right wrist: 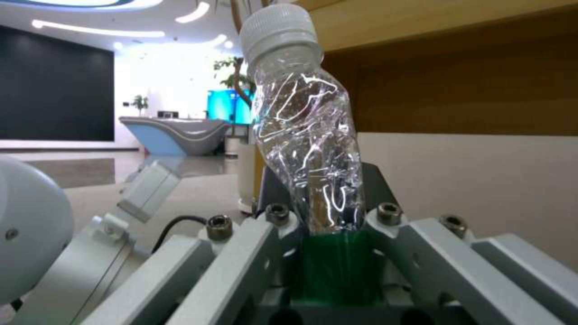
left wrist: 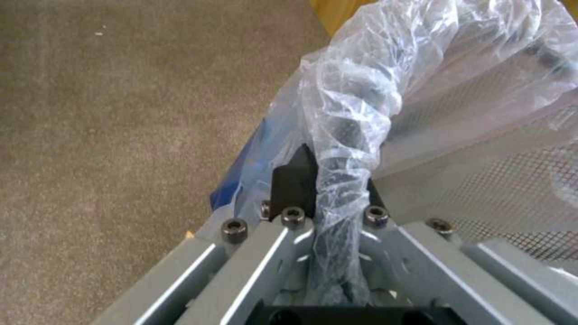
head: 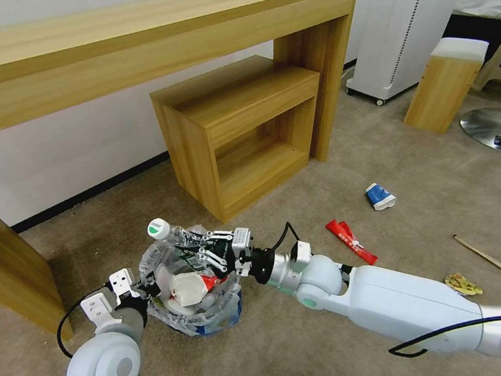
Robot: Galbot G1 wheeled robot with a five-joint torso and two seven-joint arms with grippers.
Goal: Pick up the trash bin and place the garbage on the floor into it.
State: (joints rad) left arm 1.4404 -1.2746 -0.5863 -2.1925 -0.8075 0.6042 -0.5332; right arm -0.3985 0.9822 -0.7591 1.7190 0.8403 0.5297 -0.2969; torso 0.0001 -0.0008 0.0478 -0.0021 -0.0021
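The trash bin (head: 207,322), lined with a crinkly white bag, stands on the beige carpet floor (head: 290,350) before me. My left gripper (head: 149,287) is shut on its near-left rim; in the left wrist view the fingers (left wrist: 293,180) pinch the bag-covered rim (left wrist: 343,149). Over the bin's far side, my right gripper (head: 203,250) is shut on a clear crumpled bottle (head: 175,235) with a white cap, seen close in the right wrist view (right wrist: 307,135). A crushed red-white cup (head: 190,288) lies inside the bin. On the carpet lie a blue-white cup (head: 380,195), a red wrapper (head: 351,241), a wooden stick (head: 491,259) and a yellow wrapper (head: 462,284).
A long wooden desk (head: 130,40) runs along the wall, with a small open wooden shelf unit (head: 245,129) under it just beyond the bin. A white appliance (head: 400,26), a wooden stool (head: 447,83) and a metal chair base (head: 492,126) stand at the far right.
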